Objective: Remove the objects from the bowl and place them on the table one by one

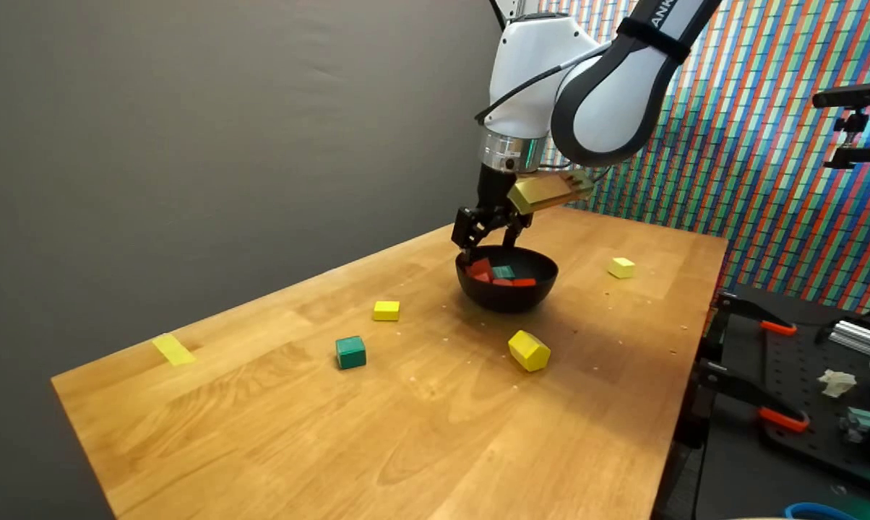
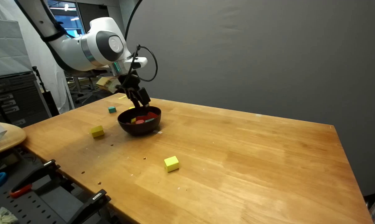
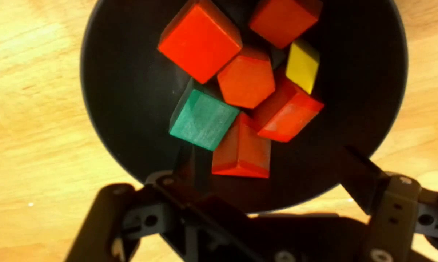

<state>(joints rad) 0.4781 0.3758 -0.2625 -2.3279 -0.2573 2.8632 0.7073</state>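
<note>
Pincer (image 3: pixel 271 173), spread empty at the round black bowl (image 1: pixel 506 297) toward the far edge of the light-brown wooden surface (image 1: pixel 298 433), should next (picking, apparently) clasp the red triangular-prism block (image 3: pixel 248 153).

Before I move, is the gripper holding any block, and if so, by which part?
Nothing is held: the gripper stands open, its fingers apart, and the blocks in the bowl lie unclamped.

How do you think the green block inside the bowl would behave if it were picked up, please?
Probably stiff: the green block in the bowl has flat faces and crisp edges. Those flat faces suggest it would slide or tip rather than roll. With the red triangular block close beside it, lifting might nudge that one.
</note>
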